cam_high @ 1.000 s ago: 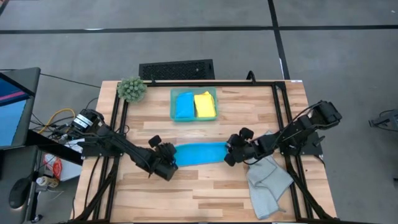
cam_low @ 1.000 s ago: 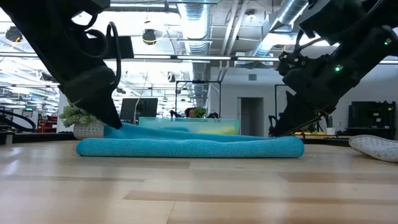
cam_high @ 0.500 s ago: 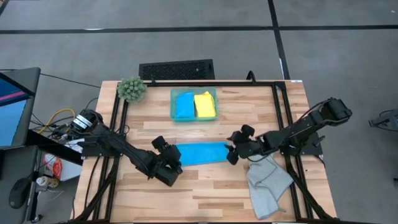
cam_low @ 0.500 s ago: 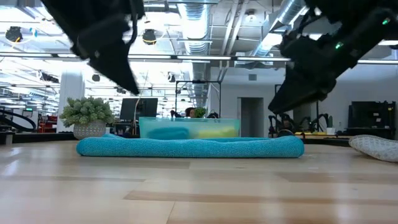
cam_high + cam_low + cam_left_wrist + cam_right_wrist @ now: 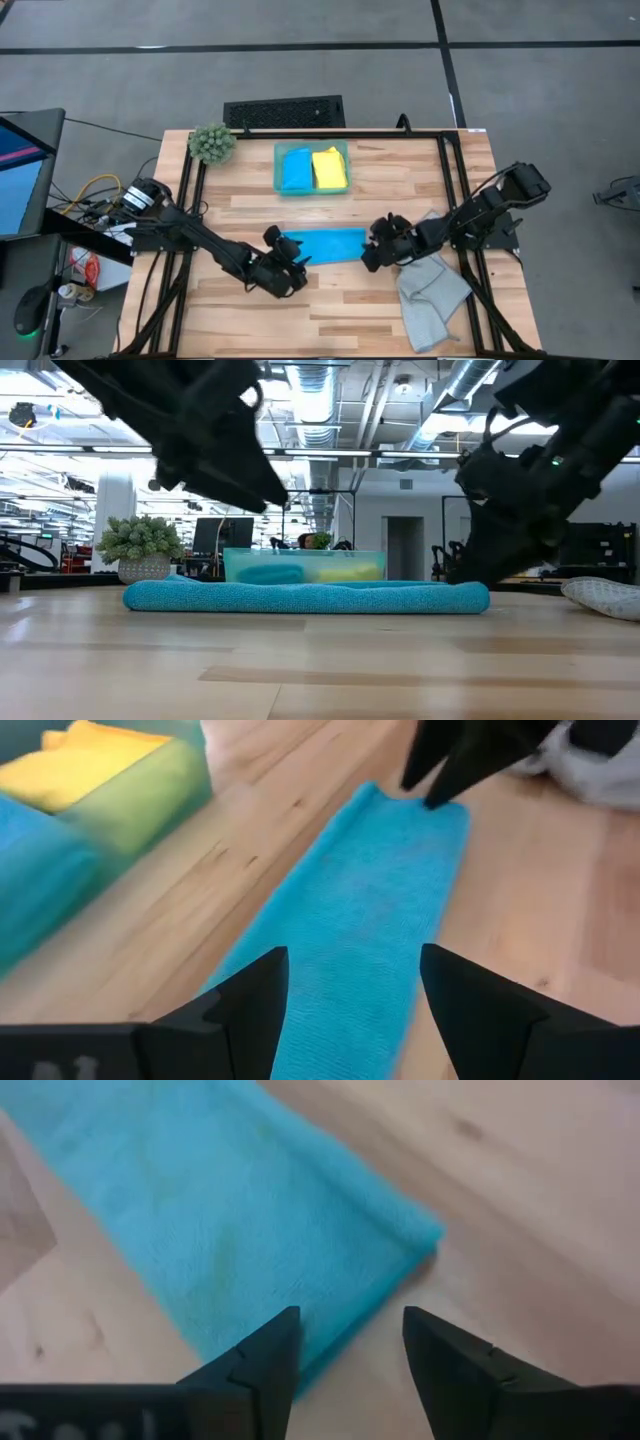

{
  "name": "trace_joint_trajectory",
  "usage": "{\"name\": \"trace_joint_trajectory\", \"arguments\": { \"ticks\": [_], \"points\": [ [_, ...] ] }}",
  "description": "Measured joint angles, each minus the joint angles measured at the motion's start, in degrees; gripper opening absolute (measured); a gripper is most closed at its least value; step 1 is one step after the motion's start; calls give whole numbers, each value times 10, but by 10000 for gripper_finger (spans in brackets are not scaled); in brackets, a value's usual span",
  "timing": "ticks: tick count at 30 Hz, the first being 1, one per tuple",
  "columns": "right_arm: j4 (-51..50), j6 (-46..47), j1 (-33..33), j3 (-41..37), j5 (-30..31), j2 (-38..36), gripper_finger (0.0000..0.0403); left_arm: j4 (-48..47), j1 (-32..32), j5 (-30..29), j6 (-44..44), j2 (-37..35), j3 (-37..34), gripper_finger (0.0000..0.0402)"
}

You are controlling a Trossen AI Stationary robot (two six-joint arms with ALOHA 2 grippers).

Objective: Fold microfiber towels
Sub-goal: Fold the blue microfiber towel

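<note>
High view: left hand (image 5: 292, 262) newly turned rightward.

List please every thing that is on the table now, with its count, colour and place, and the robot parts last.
Folded towel: one, bright blue, long strip at table middle, lying flat between both arms.
Tray: one, translucent teal-green, at the far middle.
Towels in tray: one blue, one yellow, side by side.
Grey towel: one, light grey, crumpled at the near right.
Plant ball: one, green, far left corner.
Left end effector: open, at the strip's left end.
Right end effector: open, at the strip's right end.
</note>
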Motion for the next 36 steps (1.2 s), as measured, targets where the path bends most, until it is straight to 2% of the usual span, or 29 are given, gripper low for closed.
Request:
{"name": "trace_joint_trajectory", "arguments": {
  "ticks": [7, 12, 19, 30, 36],
  "points": [
    [-21, 68, -1, 1, -34, 4, 219, 41, 32, 54, 36, 53, -1, 222],
    [6, 77, -22, 2, -62, 23, 227, 63, 42, 86, 32, 106, 0, 222],
    [43, 90, -44, 3, -69, 44, 218, 55, 42, 108, 19, 119, 0, 222],
    [69, 68, -55, 1, -74, 47, 128, 65, 42, 109, 23, 120, -1, 222],
    [73, 43, -55, 1, -74, 48, 36, 81, 43, 115, 23, 121, -1, 222]
  ]
}}
